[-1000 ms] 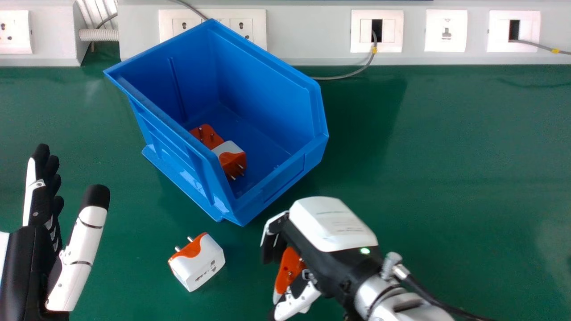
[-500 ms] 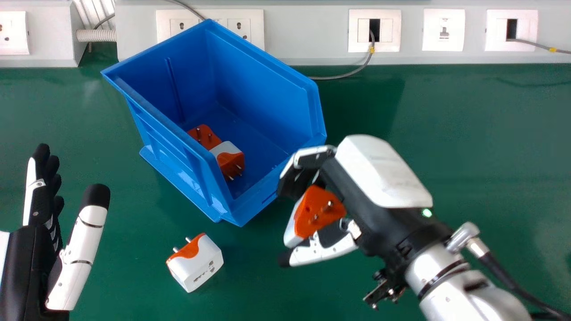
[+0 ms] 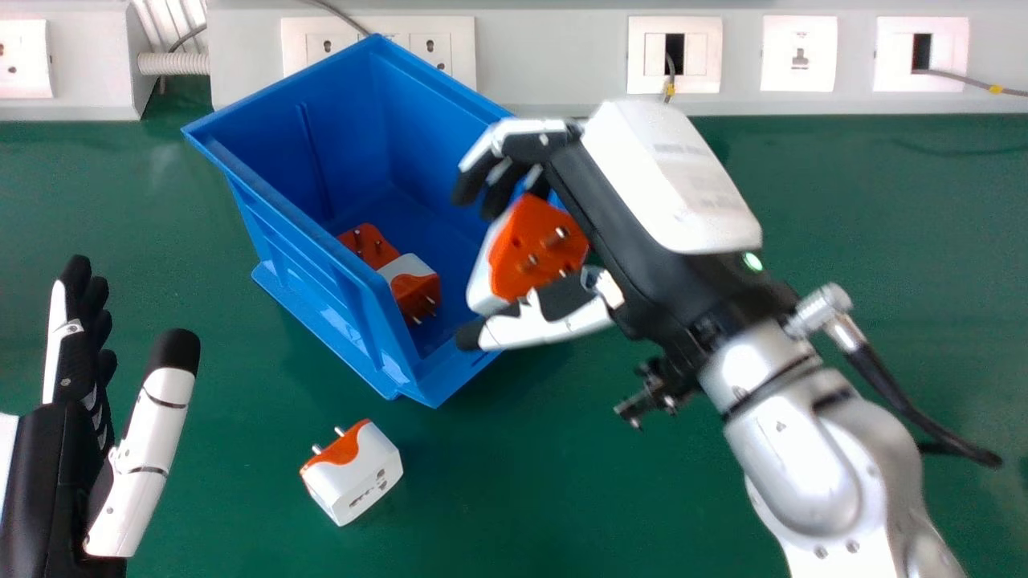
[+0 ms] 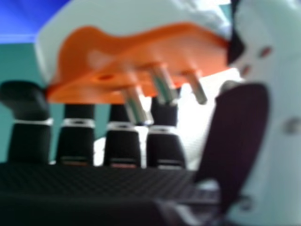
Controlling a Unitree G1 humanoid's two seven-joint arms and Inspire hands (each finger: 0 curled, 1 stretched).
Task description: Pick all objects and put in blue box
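"How is the right hand [image 3: 675,185] set?"

"Pinching an orange-and-white plug adapter [image 3: 534,249] between its thumb [image 4: 277,113] and curled fingers, over the right side of the blue box [image 3: 309,261]."

"And how will it handle?"

"Light, I'd judge, and stiff: hard plastic, no give. The casing looks smooth, so it could slip or turn if squeezed off-centre. I'd keep hold of the white sides and leave the metal pins [image 4: 164,87] free, as they are here. It looks sturdy, but a low release would suit it."

"The others?"

"Two more are inside, an orange adapter [image 3: 369,245] and a white-and-orange one [image 3: 416,295], by the box's left wall. In front of the box's near corner, a loose adapter [image 3: 357,482] lies on its side on the green desk [image 3: 562,498], pins towards the box. Pinch that one across its white body too."

"The left hand?"

"At the head view's left edge [image 3: 144,457], fingers straight, thumb apart."

"What can't you make out?"

"Just where the fingertips press; the adapter covers part of them in the right hand view. In the head view the right hand hides part of the box's right wall, and the left wall cuts off the lower parts of the two inside. I can't tell whether anything else sits behind that wall."
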